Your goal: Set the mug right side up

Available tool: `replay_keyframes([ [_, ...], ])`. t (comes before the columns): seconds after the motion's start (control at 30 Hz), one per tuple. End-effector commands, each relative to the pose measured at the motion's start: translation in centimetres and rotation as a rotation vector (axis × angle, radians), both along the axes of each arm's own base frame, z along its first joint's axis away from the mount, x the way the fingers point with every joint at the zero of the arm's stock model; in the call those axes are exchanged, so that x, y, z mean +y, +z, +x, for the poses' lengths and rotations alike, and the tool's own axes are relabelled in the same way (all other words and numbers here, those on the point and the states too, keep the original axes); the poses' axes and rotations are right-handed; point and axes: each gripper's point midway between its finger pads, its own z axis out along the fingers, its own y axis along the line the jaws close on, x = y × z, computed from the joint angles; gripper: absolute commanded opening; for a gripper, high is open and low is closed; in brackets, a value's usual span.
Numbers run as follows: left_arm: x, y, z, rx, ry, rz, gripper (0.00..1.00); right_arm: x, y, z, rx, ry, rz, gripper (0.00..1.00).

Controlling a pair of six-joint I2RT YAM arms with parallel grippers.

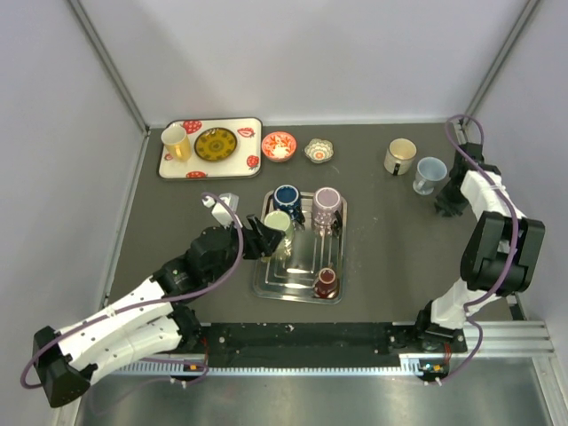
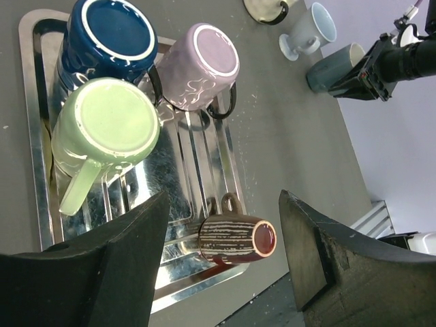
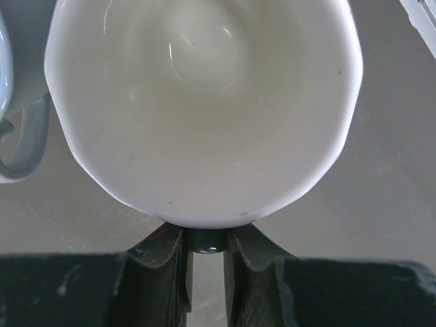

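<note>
My right gripper (image 3: 204,255) is shut on the dark handle (image 3: 204,242) of a dark grey mug with a white inside (image 3: 204,102); its open mouth faces the wrist camera. In the top view this gripper (image 1: 448,202) is at the far right of the table, and the mug (image 2: 332,71) also shows in the left wrist view. My left gripper (image 2: 223,211) is open and empty, hovering over the metal tray (image 1: 266,286). On the tray a green mug (image 2: 105,129), a dark blue mug (image 2: 109,34) and a lilac mug (image 2: 204,65) stand upside down. A brown striped mug (image 2: 235,238) stands upside down too.
A light blue mug (image 1: 429,174) and a cream mug (image 1: 399,156) stand left of the right gripper. At the back left a patterned tray (image 1: 173,167) carries a yellow mug (image 1: 175,142) and a dark plate (image 1: 216,144). Two small bowls (image 1: 279,145) sit beside it.
</note>
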Motion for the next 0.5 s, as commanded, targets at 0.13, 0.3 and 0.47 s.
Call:
replay_keyframes([
  [0.13, -0.6, 0.4, 0.1, -0.003, -0.013, -0.025, 0.71, -1.2, 2.5, 2.8, -0.111, -0.005, -0.040, 0.29],
  [0.3, -0.6, 0.7, 0.1, -0.009, -0.014, -0.026, 0.72, -1.4, 3.7, 2.5, -0.134, -0.008, -0.060, 0.49],
  [0.47, -0.4, 0.7, -0.1, -0.006, -0.017, -0.028, 0.72, -1.1, 5.2, 1.9, -0.166, -0.014, -0.059, 0.54],
])
